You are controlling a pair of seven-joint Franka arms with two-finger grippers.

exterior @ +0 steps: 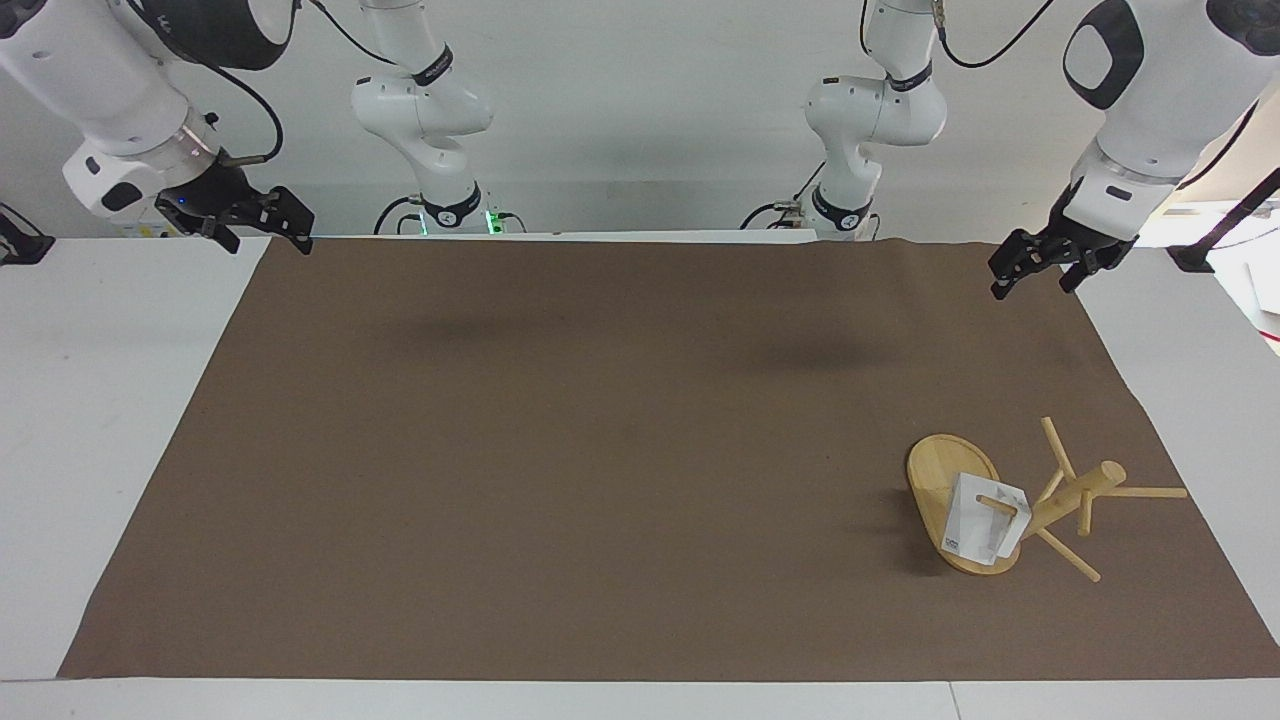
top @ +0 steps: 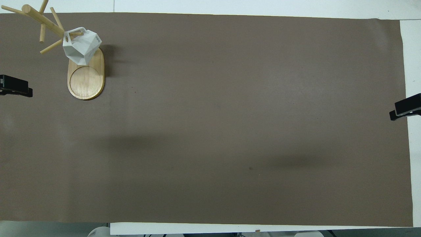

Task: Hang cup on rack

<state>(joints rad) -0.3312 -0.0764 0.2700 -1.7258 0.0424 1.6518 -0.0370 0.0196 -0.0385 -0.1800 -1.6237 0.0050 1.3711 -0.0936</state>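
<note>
The bamboo rack [exterior: 935,472] stands on the brown mat at the left arm's end of the table, its oval base [top: 86,79] flat on the mat. The white faceted cup [exterior: 978,522] hangs by its handle on one of the rack's pegs, over the base, and shows in the overhead view too [top: 82,46]. My left gripper [exterior: 1033,283] is open and empty, raised over the mat's corner at its own end, well apart from the rack; only its tips [top: 18,89] show from above. My right gripper [exterior: 265,238] is open and empty, waiting over the mat's edge at its end [top: 405,110].
The brown mat [exterior: 600,450] covers most of the white table [exterior: 110,400]. The rack's free pegs [exterior: 1150,492] stick out toward the left arm's end of the mat.
</note>
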